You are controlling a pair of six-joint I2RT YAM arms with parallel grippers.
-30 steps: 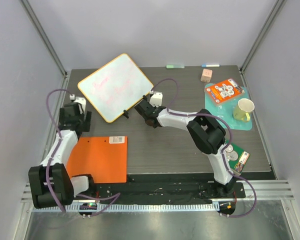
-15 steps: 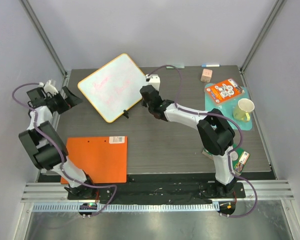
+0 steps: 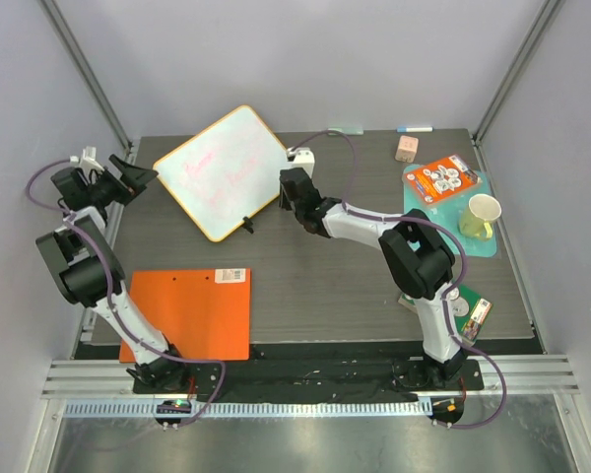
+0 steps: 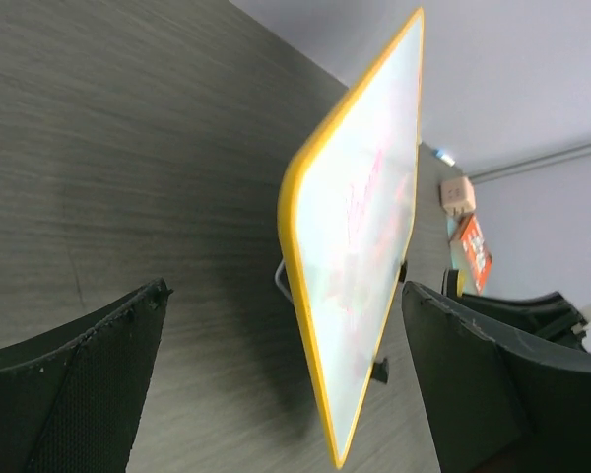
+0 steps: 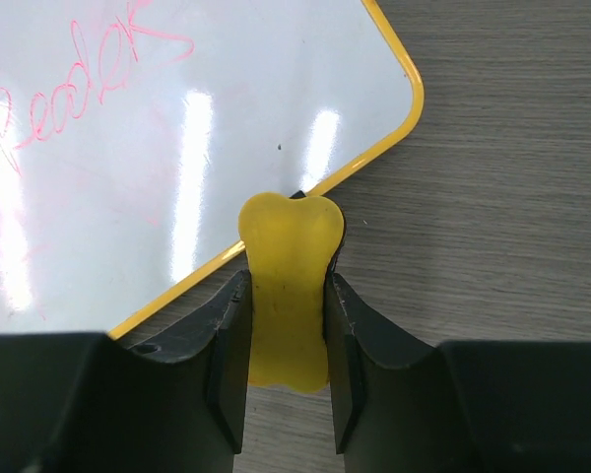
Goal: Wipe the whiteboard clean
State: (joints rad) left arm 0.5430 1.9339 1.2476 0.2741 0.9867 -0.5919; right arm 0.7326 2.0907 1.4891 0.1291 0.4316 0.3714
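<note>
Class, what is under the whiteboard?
A wire leg and a black clip show beneath the whiteboard, which stands tilted off the table. The board hides whatever lies further under it.

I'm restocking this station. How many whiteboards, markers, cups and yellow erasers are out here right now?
whiteboard: 1
markers: 2
cup: 1
yellow eraser, held in the right hand: 1
Total: 5

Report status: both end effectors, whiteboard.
Right end effector shut on yellow eraser at whiteboard edge. Left end effector open. Pink writing unerased. Nothing blocking.
</note>
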